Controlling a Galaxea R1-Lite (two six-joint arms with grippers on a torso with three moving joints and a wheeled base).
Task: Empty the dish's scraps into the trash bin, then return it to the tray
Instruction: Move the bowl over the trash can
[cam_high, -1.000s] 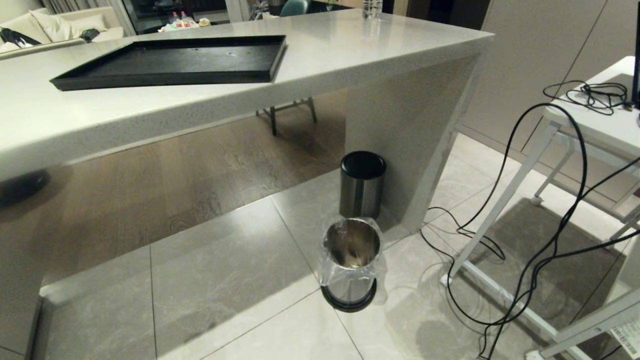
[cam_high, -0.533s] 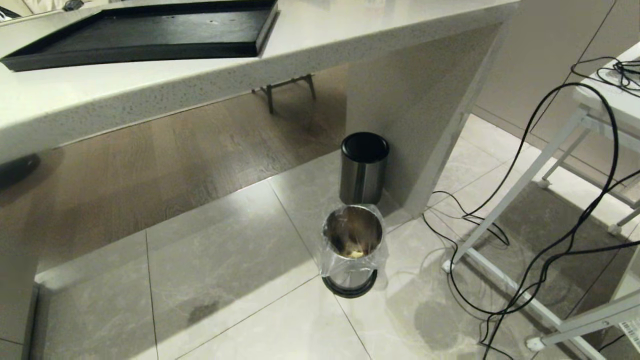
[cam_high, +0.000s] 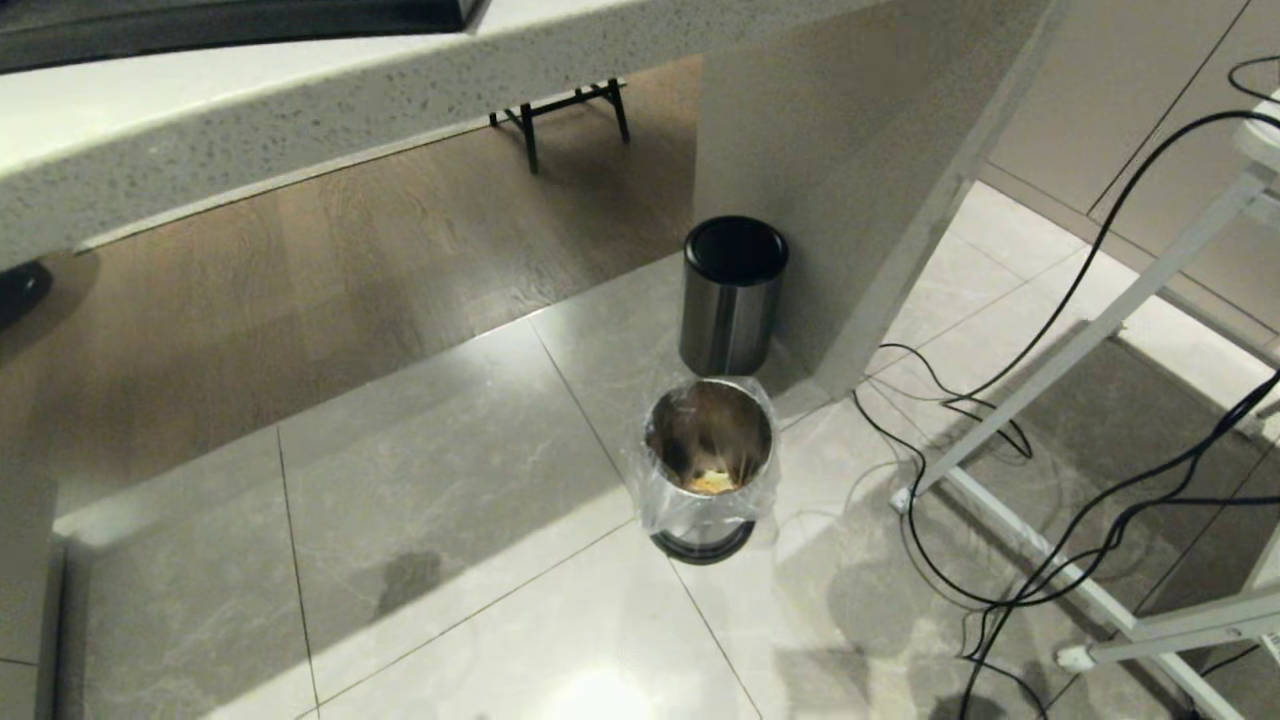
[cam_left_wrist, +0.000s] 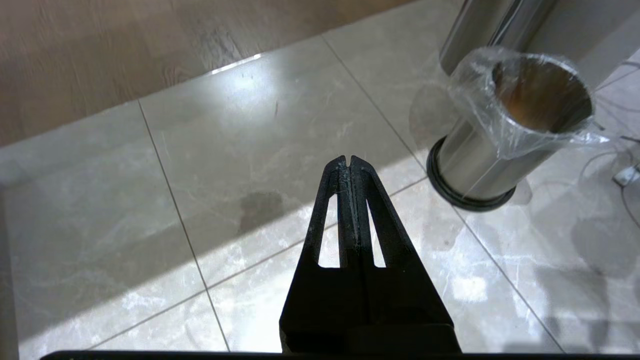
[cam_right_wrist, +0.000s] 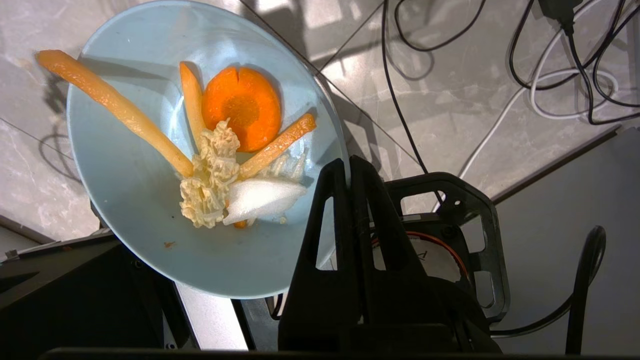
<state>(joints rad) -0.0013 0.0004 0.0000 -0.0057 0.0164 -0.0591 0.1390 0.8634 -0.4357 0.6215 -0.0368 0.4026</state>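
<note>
right gripper (cam_right_wrist: 348, 165) pinching dish (cam_right_wrist: 150, 200) rim | left gripper (cam_left_wrist: 348, 162) pressed together, over floor

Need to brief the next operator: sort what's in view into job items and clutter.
Job:
- dish, pinched at its rim by right claw
- scraps in the dish
- lined trash bin

Lying about:
- tray on the counter
- black-lidded bin
- floor cables
- left claw, shut, idle

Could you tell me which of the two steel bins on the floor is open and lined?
The nearer bin, with a clear liner over its rim; the bin behind has a black top.
</note>
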